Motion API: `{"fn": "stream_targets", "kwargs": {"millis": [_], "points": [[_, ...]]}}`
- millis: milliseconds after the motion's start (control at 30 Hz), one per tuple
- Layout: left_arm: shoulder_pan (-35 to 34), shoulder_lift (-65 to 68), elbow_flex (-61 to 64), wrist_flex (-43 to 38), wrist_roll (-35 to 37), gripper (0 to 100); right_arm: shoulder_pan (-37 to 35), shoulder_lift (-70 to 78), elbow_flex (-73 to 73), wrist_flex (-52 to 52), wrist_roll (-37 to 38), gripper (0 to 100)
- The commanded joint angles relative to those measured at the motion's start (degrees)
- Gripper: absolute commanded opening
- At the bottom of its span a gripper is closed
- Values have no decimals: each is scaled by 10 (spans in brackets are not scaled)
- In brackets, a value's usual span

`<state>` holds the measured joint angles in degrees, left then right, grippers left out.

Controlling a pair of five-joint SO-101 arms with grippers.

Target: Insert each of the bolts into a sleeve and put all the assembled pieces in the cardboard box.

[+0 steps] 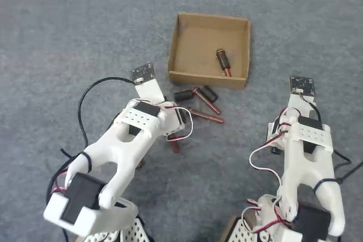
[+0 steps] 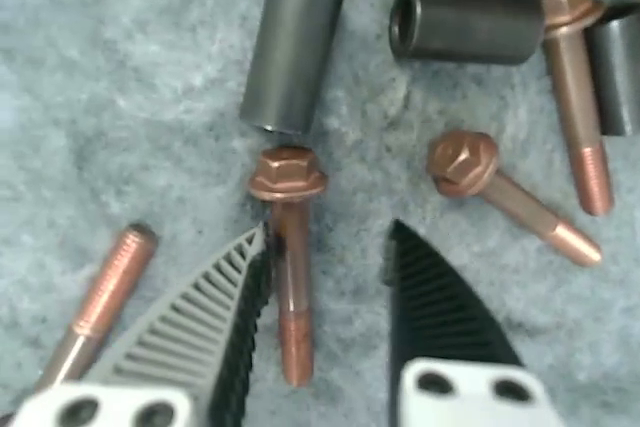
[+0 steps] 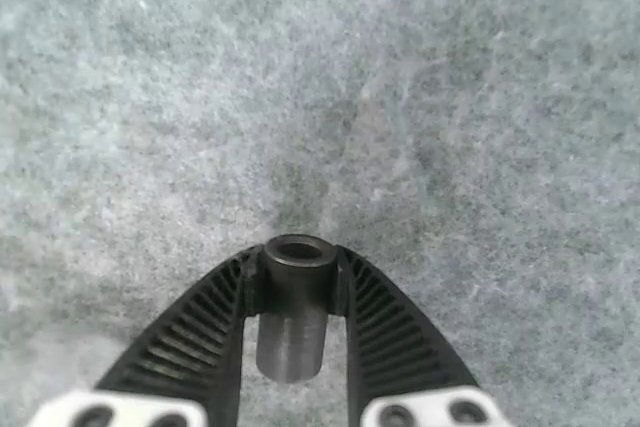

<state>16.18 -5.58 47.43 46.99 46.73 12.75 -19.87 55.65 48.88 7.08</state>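
My left gripper (image 2: 325, 237) is open just above the grey carpet, with a copper bolt (image 2: 290, 247) lying between its fingers, close to the grey finger (image 2: 225, 297). Beyond that bolt's head lie two dark sleeves (image 2: 290, 52) (image 2: 465, 22), and a third sleeve (image 2: 620, 67) sits at the frame edge. More loose bolts (image 2: 575, 87) (image 2: 510, 197) (image 2: 100, 297) lie around them. My right gripper (image 3: 297, 262) is shut on a dark sleeve (image 3: 295, 297), held with its bore facing outward above bare carpet. The cardboard box (image 1: 207, 77) holds one assembled piece (image 1: 223, 60).
The loose sleeves (image 1: 184, 95) and bolts (image 1: 207, 117) lie in a cluster just in front of the box. The right arm (image 1: 306, 151) stands apart to the right over open carpet. A black cable (image 1: 85, 100) loops to the left of the left arm.
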Motion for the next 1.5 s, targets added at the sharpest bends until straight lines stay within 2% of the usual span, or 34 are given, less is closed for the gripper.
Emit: {"fn": "stream_targets", "kwargs": {"millis": [0,233,400,533,600,667,967,1267,1467], "points": [[-2,-4,-3,-6,0,141,6,-24,-4,-3,8,7],[-14,29,-3,-26,0,151,6,-24,-4,-3,8,7],[-15,87,-66,30,0,148,7,-24,-4,-3,8,7],[-14,103,-80,39,0,145,7,-24,-4,-3,8,7],[-13,102,-80,38,-2,93,7,-24,-4,-3,8,7],[-13,102,-80,35,-2,0,7,-24,-4,-3,8,7],[-16,23,-45,33,-8,9,7,-24,-4,-3,8,7],[-17,-63,2,33,-174,10,4,-24,-4,-3,8,7],[-18,-83,16,33,-199,11,-19,-30,-9,-20,6,7]]}}
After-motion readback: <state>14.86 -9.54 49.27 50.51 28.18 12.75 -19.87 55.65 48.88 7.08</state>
